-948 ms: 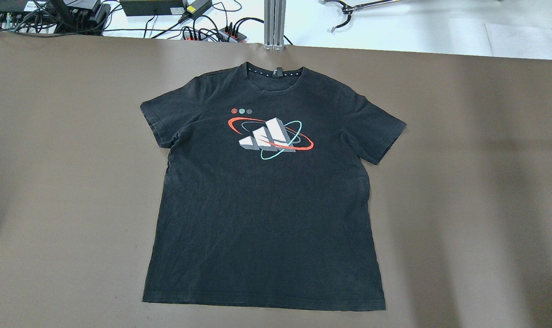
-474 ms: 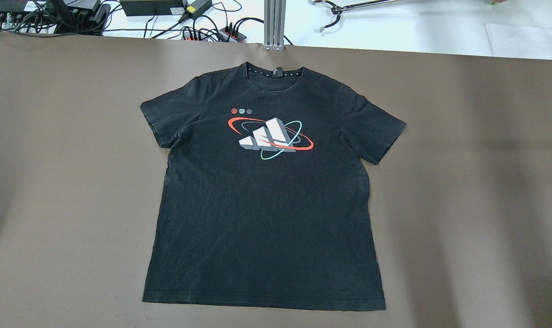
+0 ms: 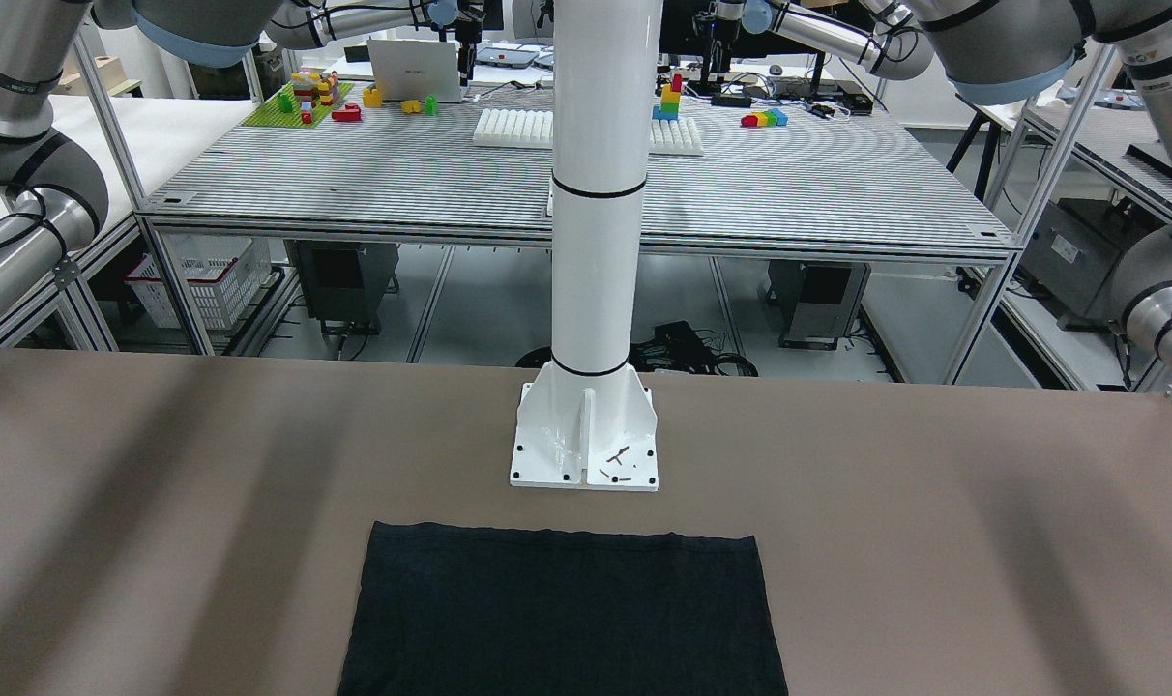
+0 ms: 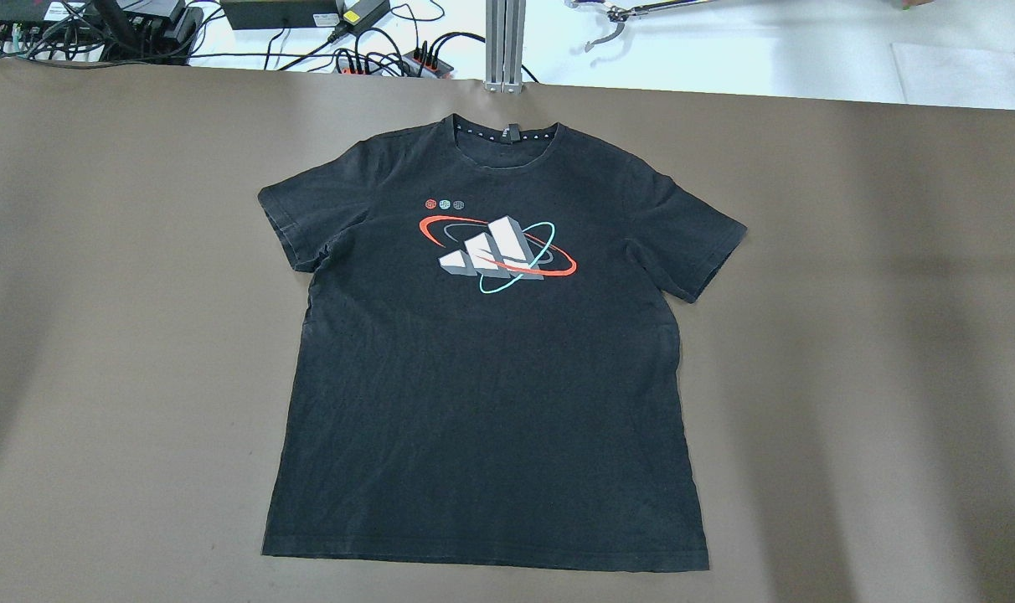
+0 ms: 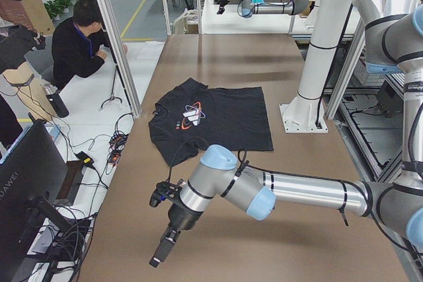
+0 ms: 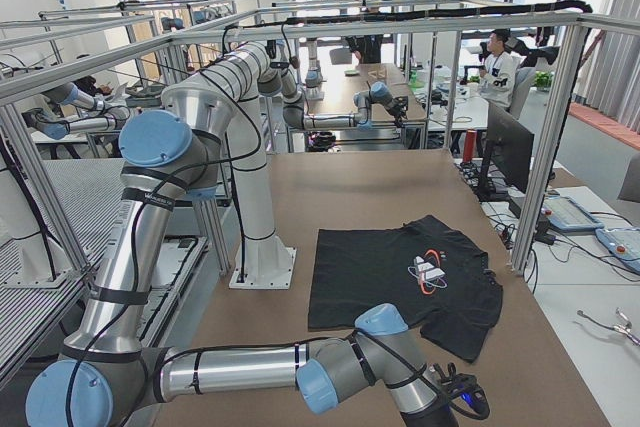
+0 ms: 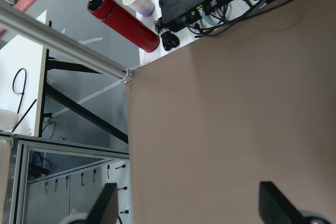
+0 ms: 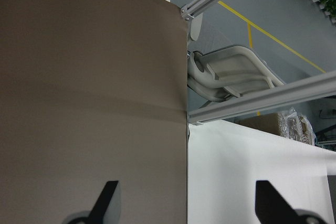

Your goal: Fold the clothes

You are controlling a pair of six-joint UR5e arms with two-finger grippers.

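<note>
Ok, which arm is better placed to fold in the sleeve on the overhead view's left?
Left. That sleeve of the shirt lies toward the end of the table where the left gripper hangs open; the right gripper is at the opposite end.

The left arm [image 5: 304, 189] and right arm [image 6: 230, 369] have silver tubular links, pale-blue joint caps and black cabling; the left hand [image 7: 190, 205] and right hand [image 8: 189, 203] carry black fingers; the white column [image 3: 596, 242] has a screwed base plate [image 3: 567, 466].
</note>
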